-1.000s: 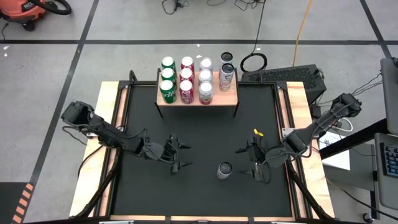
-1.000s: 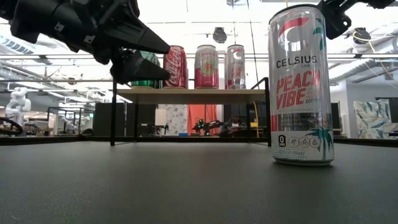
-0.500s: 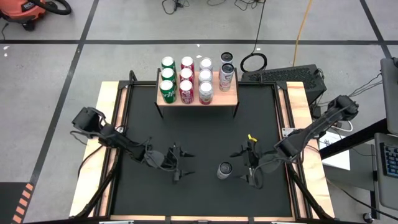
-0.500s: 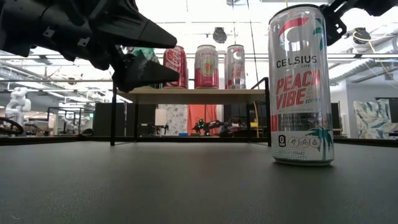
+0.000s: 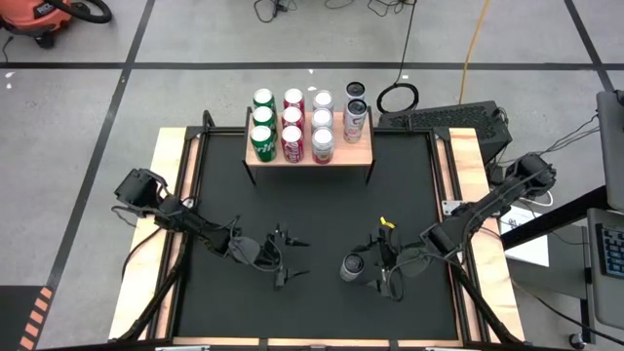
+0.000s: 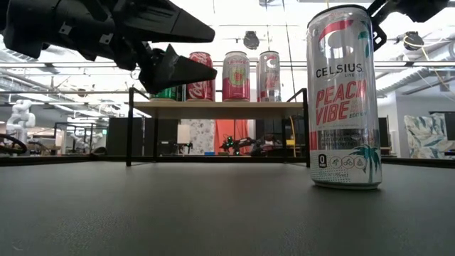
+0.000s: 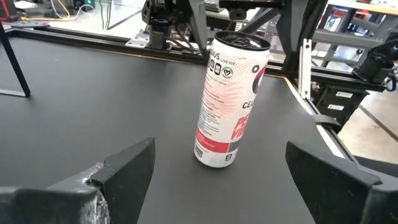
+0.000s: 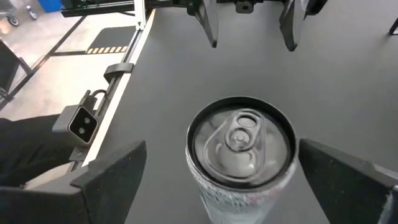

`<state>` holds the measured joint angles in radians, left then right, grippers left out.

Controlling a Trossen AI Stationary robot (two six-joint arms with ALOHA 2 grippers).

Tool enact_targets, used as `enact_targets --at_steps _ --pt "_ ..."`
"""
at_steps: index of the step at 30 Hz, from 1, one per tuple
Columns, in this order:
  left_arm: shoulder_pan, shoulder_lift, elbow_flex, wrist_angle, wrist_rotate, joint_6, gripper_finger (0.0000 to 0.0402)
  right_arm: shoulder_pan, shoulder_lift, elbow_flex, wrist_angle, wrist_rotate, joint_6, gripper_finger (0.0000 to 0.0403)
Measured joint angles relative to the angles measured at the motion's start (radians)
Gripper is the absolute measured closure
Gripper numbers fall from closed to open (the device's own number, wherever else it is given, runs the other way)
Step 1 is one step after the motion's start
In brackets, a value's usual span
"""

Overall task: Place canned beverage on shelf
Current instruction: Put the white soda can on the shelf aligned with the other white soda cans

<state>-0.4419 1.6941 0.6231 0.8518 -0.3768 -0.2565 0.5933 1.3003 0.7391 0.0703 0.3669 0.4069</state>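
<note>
Here, upright can point(image 5: 352, 265) between the right gripper's point(image 5: 382, 263) spread jaws, untouched, left gripper point(image 5: 289, 255) also spread, nearby.

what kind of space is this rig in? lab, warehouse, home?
Most likely a robotics lab or workshop. The floor is bare concrete with black tape lines and loose cables, a shop vacuum sits in one corner, and the low view shows exposed ceiling lights over open workbenches.

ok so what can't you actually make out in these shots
- Rear shelf cans: low view, front row hides them; the green can sits behind the left hand.
- Right hand: low view cuts it off at the top edge.
- Peach Vibe can: right wrist view looks down onto its lid, so no label shows; bottom edge crops it.
</note>
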Motion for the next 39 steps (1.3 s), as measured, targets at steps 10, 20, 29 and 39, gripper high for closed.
enact_targets --at_steps 10,20,29,39 --pt "0.0 0.0 0.0 -0.002 0.0 -0.008 0.0043 -0.031 0.073 0.0 0.088 0.001 0.001 0.001" --pt "0.0 0.0 0.0 -0.001 0.0 -0.009 0.0043 -0.031 0.094 0.0 0.086 0.001 0.004 0.0029" --pt "0.0 0.0 0.0 0.001 -0.006 -0.041 0.0043 -0.031 0.094 0.0 0.084 0.002 -0.017 0.0153" --pt "0.006 0.001 0.012 0.014 -0.045 -0.039 0.0043 -0.034 0.043 0.045 0.073 -0.005 -0.157 0.0163"
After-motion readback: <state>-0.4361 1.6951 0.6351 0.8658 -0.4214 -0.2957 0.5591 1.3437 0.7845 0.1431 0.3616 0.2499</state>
